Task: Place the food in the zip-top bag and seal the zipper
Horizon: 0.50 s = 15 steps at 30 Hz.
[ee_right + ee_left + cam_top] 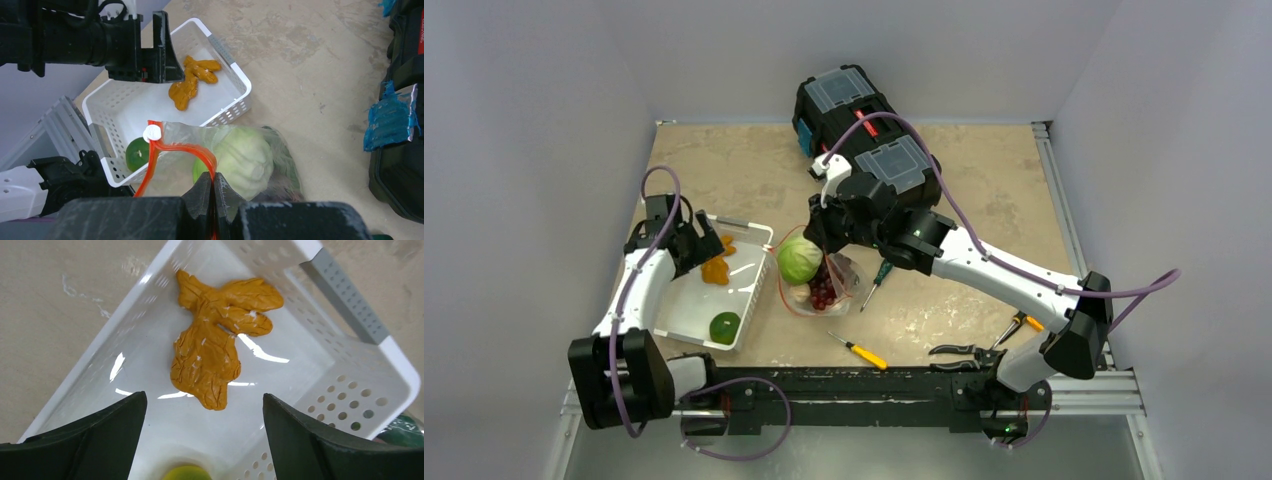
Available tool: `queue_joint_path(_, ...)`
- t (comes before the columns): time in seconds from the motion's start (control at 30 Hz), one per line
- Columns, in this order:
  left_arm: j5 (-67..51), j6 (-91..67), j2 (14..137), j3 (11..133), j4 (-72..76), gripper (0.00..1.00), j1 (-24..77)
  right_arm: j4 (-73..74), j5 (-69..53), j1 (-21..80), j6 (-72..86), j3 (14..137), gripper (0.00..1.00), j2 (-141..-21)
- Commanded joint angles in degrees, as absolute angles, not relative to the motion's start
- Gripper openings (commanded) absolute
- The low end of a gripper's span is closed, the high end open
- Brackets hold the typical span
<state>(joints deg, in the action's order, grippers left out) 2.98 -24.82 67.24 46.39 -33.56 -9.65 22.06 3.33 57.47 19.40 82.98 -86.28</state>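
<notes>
Above beige bench (724,160), right end effector (214,186) pinches zipper (175,148) (cabbage (245,160) bagged); left end effector (205,402), spread over ginger (215,340), should descend and grasp.

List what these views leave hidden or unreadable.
- Left wrist: green fruit cut off by the bottom edge; only a sliver shows.
- Right wrist: zipper runs into the shut right gripper; its far part is hidden.
- Right wrist: grapes do not show, behind the cabbage and gripper body.
- Top: right gripper's hold on the bag is covered by its own wrist.
</notes>
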Motion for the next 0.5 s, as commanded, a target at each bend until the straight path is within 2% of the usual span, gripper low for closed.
queue_joint_path(0.0, 2.21, -23.81, 69.93, 47.28, -36.31, 0.85, -8.75, 17.93, 3.53, 57.57, 18.73, 83.79, 0.0, -82.74)
queue_joint_path(0.2, -5.36, -29.52, 77.01, 47.13, -36.1, 0.78, -8.37, 17.57, 3.0, 57.57, 19.2, 83.59, 0.0, -82.96)
queue_joint_path(0.4, -4.98, -32.83, 80.83, 46.97, -34.84, 0.79, -8.28, 16.38, 3.2, 57.57, 19.83, 81.17, 0.0, -81.46)
queue_joint_path(0.43, -4.85, -33.36, 81.23, 46.84, -34.74, 0.79, -8.23, 16.22, 3.31, 52.12, 19.86, 80.9, 0.0, -81.22)
queue_joint_path(0.47, -4.73, -33.81, 81.74, 46.92, -34.79, 0.79, -8.3, 16.07, 3.45, 56.89, 19.86, 80.6, 0.0, -80.83)
